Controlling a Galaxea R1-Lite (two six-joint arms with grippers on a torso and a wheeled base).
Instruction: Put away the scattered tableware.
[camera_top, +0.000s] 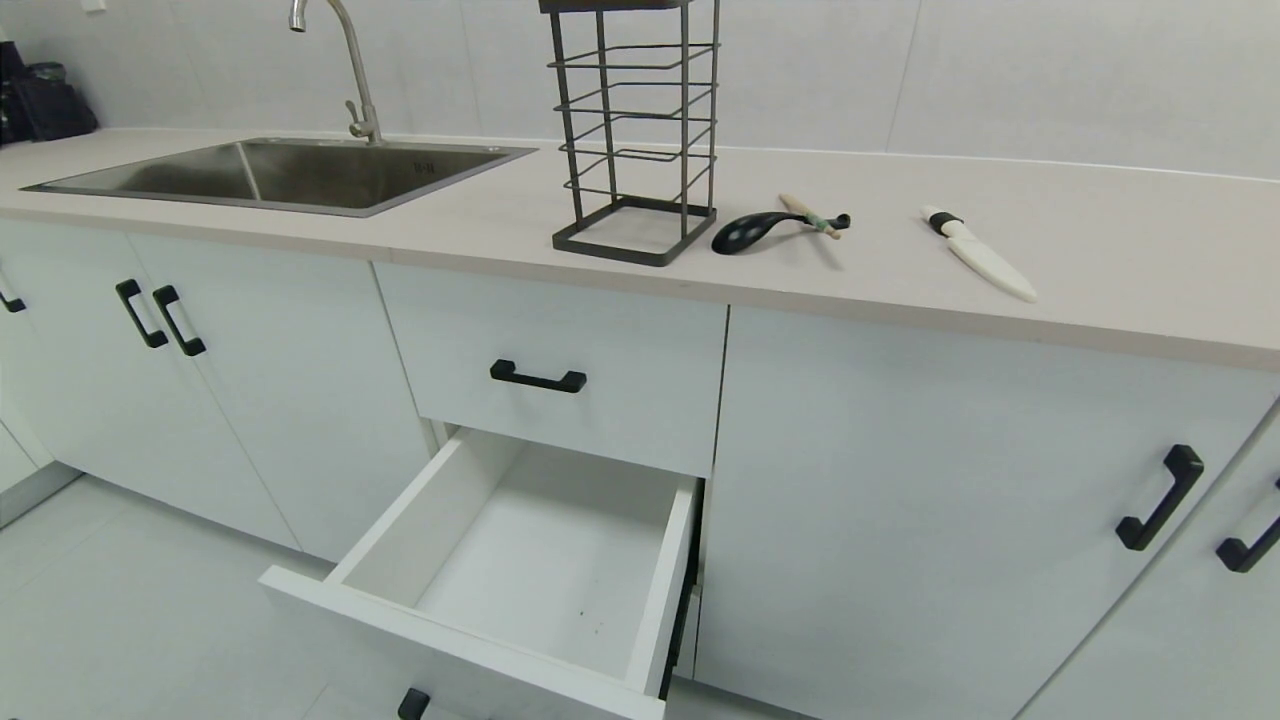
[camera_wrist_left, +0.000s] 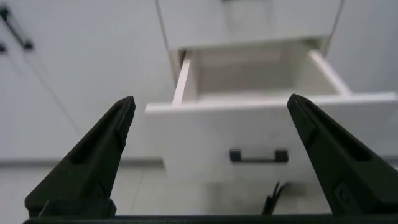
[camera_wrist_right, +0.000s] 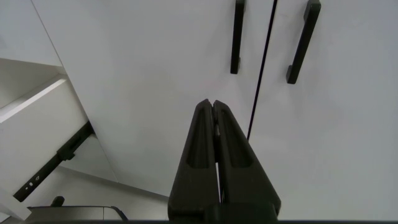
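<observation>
On the countertop (camera_top: 1100, 230) lie a black spoon (camera_top: 752, 231), a wooden-handled utensil (camera_top: 812, 215) crossing its handle, and a white knife (camera_top: 977, 252) farther right. Below the counter a white drawer (camera_top: 520, 560) stands pulled out with nothing in it. My left gripper (camera_wrist_left: 210, 106) is open, low in front of that drawer (camera_wrist_left: 261, 118), facing its black handle (camera_wrist_left: 258, 155). My right gripper (camera_wrist_right: 213, 106) is shut with nothing in it, close to the white cabinet doors (camera_wrist_right: 155, 81) to the right of the drawer.
A black wire rack (camera_top: 640, 130) stands on the counter left of the spoon. A steel sink (camera_top: 290, 172) with a faucet (camera_top: 345, 60) sits at the far left. Closed cabinet doors with black handles (camera_top: 1160, 497) flank the drawer; a closed drawer (camera_top: 560, 370) sits above it.
</observation>
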